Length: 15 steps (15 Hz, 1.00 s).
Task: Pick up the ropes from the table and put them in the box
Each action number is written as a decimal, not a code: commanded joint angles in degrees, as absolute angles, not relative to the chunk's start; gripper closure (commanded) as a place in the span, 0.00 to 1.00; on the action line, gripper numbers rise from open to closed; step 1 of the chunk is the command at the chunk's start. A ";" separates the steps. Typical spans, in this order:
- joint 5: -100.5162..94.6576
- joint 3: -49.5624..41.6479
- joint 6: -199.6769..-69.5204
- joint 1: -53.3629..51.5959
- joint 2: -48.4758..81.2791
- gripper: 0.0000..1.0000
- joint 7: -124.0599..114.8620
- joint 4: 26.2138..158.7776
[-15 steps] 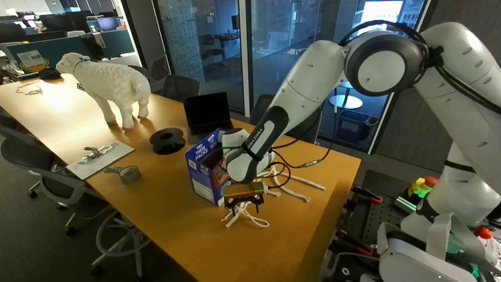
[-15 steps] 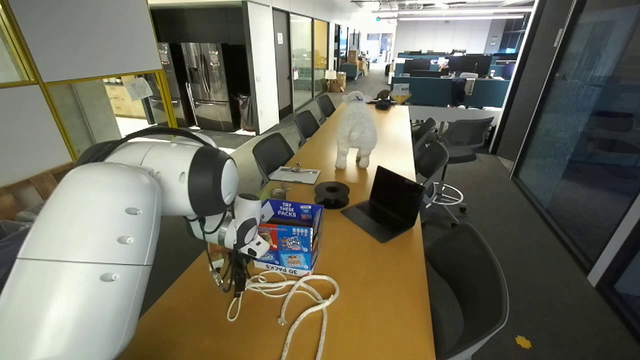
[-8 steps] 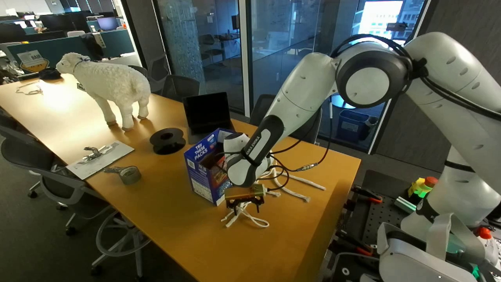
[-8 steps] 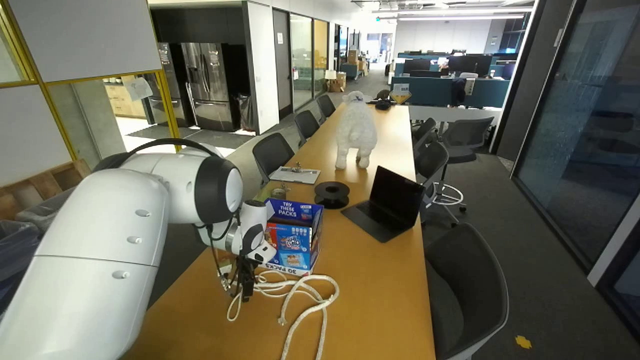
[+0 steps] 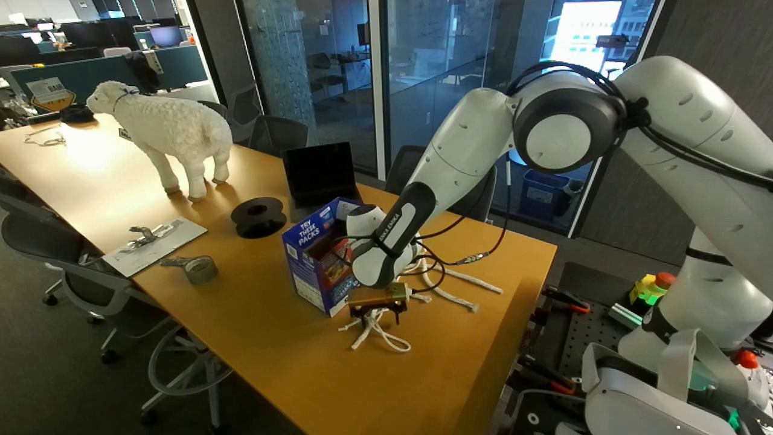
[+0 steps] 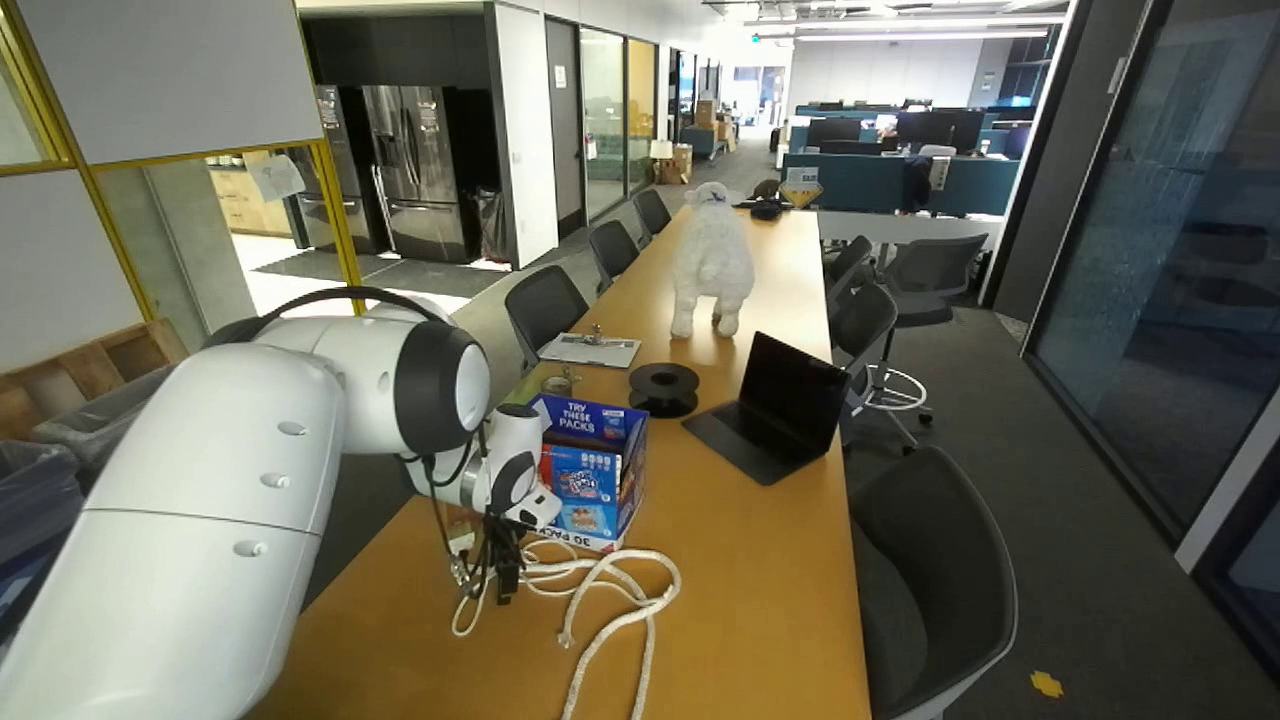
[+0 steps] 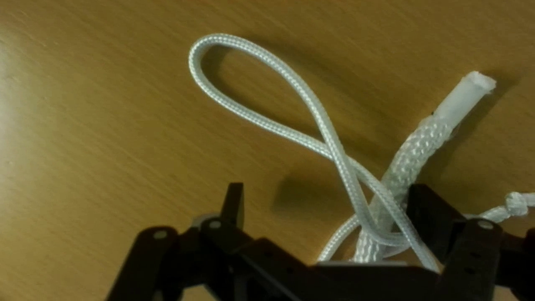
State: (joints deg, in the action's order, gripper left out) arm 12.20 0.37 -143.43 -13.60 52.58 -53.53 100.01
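Note:
The white ropes lie loosely looped on the tan table (image 5: 253, 344), with thick strands (image 5: 462, 301) and a thin cord among them; they also show in an exterior view (image 6: 658, 604). My gripper (image 5: 380, 320) points down low over the rope pile, in front of the box. In the wrist view my gripper (image 7: 328, 205) is open. A thick rope (image 7: 411, 152) and crossing thin cords (image 7: 309, 96) lie between the fingers, close to the right finger. The blue printed box (image 5: 311, 284) stands open-topped right beside my wrist; it also shows in an exterior view (image 6: 588, 490).
A black laptop (image 6: 770, 420) and a black spool (image 5: 258, 217) stand behind the box. A roll of tape (image 5: 200, 270) and a clipboard (image 5: 157, 244) lie near the table's edge. A white toy sheep (image 5: 172, 133) stands farther back. Cables hang from my wrist.
My arm has come down and shifted slightly, away from the camera in an exterior view. The rope loop under the gripper and the box have each shifted a little.

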 commanded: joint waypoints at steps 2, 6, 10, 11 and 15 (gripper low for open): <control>10.99 -1.10 -145.33 -14.60 53.52 0.00 -53.35 98.20; 10.80 -1.97 -146.08 -15.05 53.95 0.00 -54.16 97.43; 10.47 -2.79 -146.47 -15.91 54.60 0.00 -54.94 96.92; 10.15 -3.02 -146.71 -16.17 54.65 0.00 -54.71 97.03; 9.95 -3.15 -147.36 -16.40 55.25 0.42 -54.05 97.01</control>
State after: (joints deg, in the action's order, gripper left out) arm 11.08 -2.39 -146.25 -15.58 53.85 -53.40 98.57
